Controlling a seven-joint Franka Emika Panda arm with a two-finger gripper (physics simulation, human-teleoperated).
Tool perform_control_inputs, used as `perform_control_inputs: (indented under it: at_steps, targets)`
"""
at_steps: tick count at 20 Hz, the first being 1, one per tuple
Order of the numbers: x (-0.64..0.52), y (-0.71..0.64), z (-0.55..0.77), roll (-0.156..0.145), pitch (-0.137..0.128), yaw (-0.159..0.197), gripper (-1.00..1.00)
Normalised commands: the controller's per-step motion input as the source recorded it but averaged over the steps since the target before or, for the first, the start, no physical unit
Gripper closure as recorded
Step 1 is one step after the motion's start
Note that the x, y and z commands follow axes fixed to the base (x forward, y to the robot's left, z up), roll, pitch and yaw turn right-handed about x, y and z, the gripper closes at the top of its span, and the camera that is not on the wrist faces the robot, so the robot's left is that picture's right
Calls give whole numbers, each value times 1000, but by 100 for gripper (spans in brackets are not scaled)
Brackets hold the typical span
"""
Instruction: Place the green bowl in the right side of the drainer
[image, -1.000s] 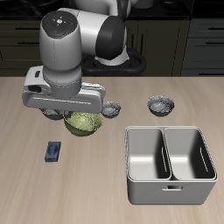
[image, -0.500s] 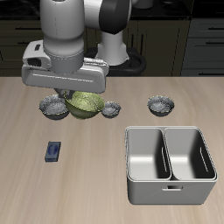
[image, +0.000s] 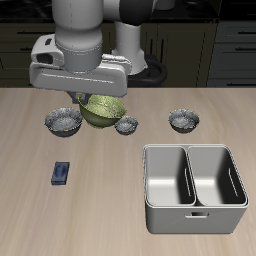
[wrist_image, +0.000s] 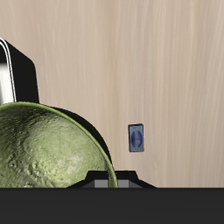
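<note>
The green bowl (image: 104, 109) hangs tilted in the air above the table, held at its rim by my gripper (image: 86, 98), which is shut on it. In the wrist view the mottled green bowl (wrist_image: 44, 153) fills the near field, with a dark finger (wrist_image: 22, 74) on each side of its rim. The light-grey drainer (image: 194, 215) with two deep compartments stands near the table's front edge, well away from the bowl. Both compartments look empty.
Three grey-blue speckled bowls rest on the table: one (image: 63, 122) beside the gripper, a small one (image: 126, 126) under the green bowl's edge, one (image: 184, 121) behind the drainer. A small blue object (image: 61, 173) (wrist_image: 136, 137) lies nearer the front.
The gripper has risen with the green bowl, lifting it off the table and tilting it; it has also shifted slightly toward the drainer side.
</note>
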Motion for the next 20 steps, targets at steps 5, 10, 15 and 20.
perform_control_inputs:
  at_steps: [5,10,15,20]
  targets:
    - [50,262,110,3,-13,0,100]
    - [93,397,-18,3,15,-12,100]
    - [112,327,-43,-15,13,-11,100]
    - [88,286,-65,0,16,2,100]
